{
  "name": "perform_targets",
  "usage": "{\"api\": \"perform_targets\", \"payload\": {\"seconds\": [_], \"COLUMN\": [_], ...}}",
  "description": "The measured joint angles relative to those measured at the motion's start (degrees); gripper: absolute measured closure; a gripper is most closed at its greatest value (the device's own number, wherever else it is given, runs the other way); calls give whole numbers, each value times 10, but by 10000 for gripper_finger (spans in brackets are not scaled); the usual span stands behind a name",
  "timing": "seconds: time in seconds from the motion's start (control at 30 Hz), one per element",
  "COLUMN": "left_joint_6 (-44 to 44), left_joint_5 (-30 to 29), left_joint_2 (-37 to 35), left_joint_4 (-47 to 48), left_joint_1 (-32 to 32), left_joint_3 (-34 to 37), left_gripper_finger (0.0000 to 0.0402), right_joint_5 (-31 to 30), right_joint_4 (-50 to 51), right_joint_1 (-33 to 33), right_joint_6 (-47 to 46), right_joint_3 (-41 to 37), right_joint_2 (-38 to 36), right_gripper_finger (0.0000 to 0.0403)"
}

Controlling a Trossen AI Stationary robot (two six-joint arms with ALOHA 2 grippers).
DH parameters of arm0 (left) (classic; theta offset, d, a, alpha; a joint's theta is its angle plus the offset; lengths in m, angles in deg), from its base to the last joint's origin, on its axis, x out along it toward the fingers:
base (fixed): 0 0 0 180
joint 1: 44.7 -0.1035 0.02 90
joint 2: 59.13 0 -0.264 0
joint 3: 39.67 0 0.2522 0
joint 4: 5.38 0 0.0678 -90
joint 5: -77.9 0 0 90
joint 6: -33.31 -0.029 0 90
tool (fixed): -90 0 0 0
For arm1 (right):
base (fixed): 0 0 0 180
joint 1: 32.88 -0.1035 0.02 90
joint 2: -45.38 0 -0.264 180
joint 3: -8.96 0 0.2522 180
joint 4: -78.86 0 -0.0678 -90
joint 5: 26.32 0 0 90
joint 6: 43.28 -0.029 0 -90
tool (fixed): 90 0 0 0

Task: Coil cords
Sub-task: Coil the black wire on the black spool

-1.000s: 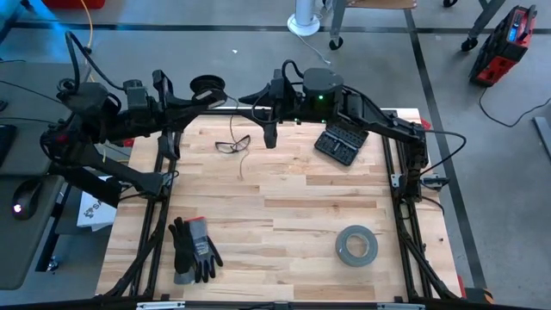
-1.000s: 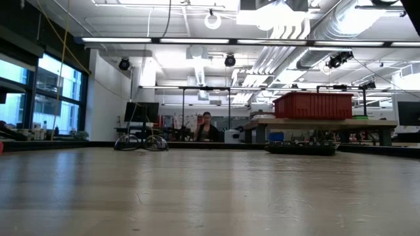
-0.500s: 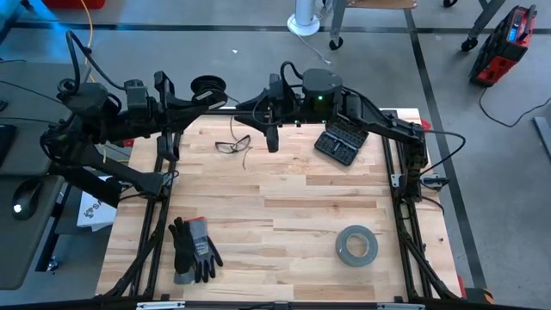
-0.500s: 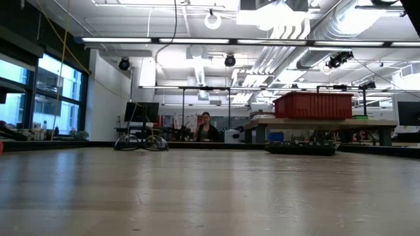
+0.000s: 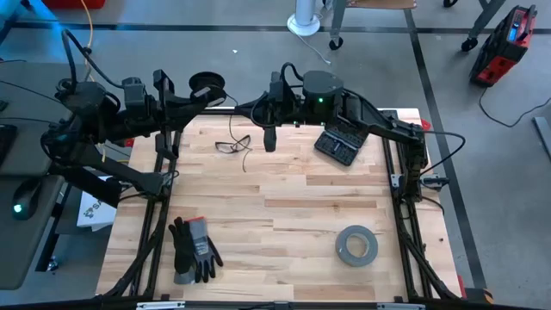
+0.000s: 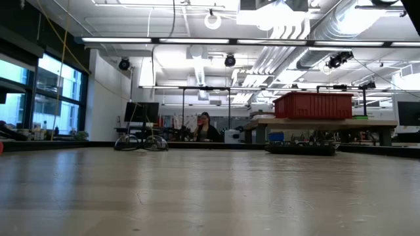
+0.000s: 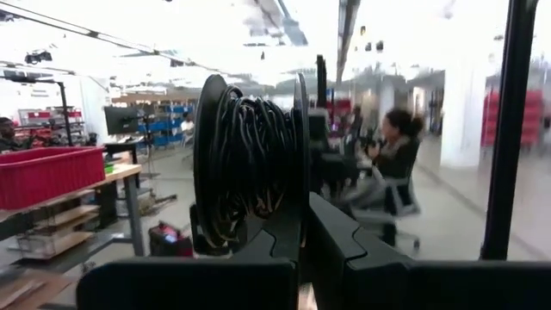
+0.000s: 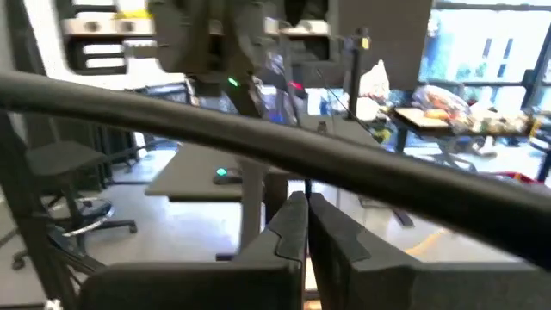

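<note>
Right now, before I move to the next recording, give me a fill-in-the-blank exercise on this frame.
1. The left gripper is shut on the black ____.
2. The right gripper has its fingers ____.
3. The grey tape roll lies on the ____.
4. The black gloves lie near the table's ____ side.

Missing words: spool; shut; table; left

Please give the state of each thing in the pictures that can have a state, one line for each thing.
Left gripper: shut on the spool.
Spool: held on edge, wound with cord.
Cord: loose end hanging over the table.
Right gripper: shut, at the cord.
Glasses: folded.
Gloves: lying flat.
Tape roll: lying flat.
Bit case: open.
</note>
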Motion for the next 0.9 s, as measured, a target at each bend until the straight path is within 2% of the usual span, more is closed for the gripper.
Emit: {"api": "perform_targets", "payload": {"seconds": [0.2,0.4,0.7,0.9], "left_joint_6": [85,242,531,638], "left_joint_5": [-2,34,37,68], "left_joint_2": [28,50,69,77], "left_joint_4": [-97,-137,-142,-143], "left_joint_1": [-1,0,0,0], "left_joint_3": [0,0,0,0], "left_gripper_finger": [401,401,401,401], "right_joint_5": [0,0,1,-2], "right_joint_4": [-91,-154,-251,-265], "right_joint_1": [-30,-43,-52,-52], "right_joint_6": [30,35,46,51], "right_joint_3": [1,0,0,0], "right_joint_2": [25,41,54,54], "right_gripper_finger": [402,402,403,403]}}
